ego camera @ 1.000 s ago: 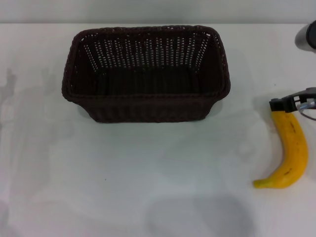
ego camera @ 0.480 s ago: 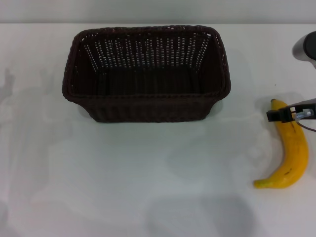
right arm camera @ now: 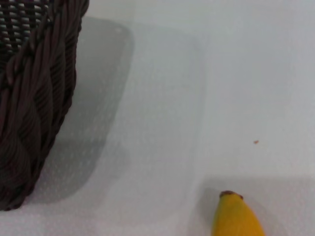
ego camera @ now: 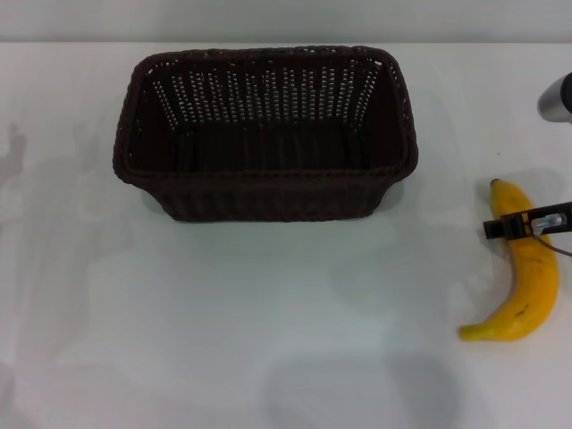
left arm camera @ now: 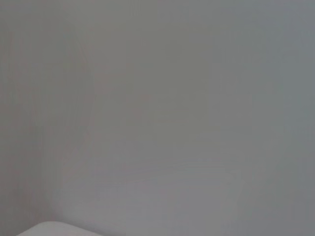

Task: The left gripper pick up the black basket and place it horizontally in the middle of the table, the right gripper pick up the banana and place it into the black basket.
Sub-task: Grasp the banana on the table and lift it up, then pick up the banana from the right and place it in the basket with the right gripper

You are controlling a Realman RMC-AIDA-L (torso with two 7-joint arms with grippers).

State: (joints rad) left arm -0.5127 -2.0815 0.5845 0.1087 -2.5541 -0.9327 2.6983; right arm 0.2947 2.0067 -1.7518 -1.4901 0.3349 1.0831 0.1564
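Lowered since earlier, the right hand (ego camera: 518, 225) now crosses the banana (ego camera: 529, 286) beside the black basket (ego camera: 264, 134); its grip cannot be told.

Plain grey blank surface filling the view, pale white rounded edge (left arm camera: 54, 228) at one border

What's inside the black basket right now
Nothing shows inside the black basket: only its dark woven floor and slatted far wall. The near wall hides the floor's front strip. The banana lies outside on the table, with the right gripper over it.
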